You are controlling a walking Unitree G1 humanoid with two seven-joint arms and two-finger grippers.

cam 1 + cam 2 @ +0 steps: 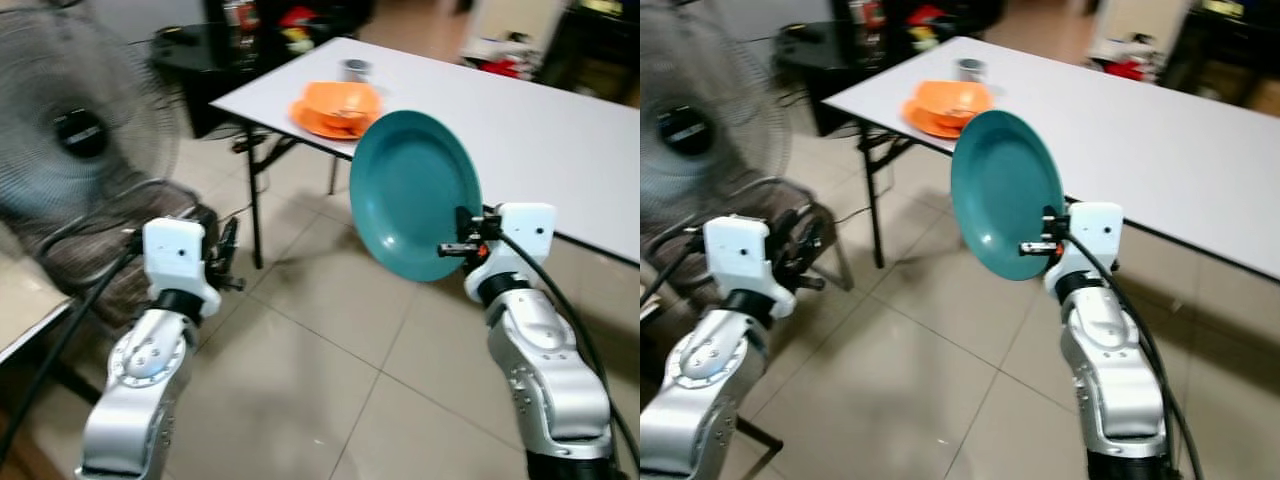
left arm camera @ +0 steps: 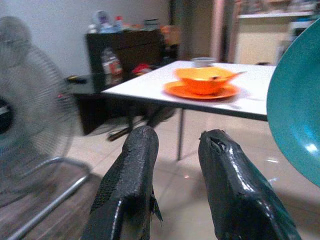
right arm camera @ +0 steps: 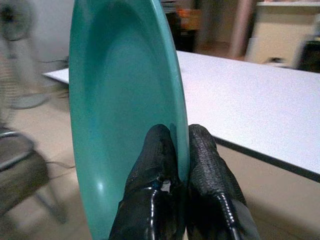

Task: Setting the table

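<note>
A teal plate [image 1: 410, 190] stands almost upright in the air, just in front of the white table [image 1: 540, 140]. My right gripper [image 1: 462, 245] is shut on its lower rim, and the right wrist view shows both fingers [image 3: 160, 150] pinching the edge. At the table's near corner an orange bowl [image 1: 342, 98] sits on an orange plate [image 1: 318, 122], with a small grey cup [image 1: 355, 69] behind them. My left gripper [image 1: 228, 258] is held low on the left, open and empty, its fingers [image 2: 137, 160] pointing toward the table.
A large standing fan [image 1: 70, 130] is at the far left, with a metal-framed chair [image 1: 110, 250] below it beside my left arm. A dark cabinet [image 2: 130, 45] stands behind the table's corner. Tiled floor [image 1: 330, 340] lies between me and the table.
</note>
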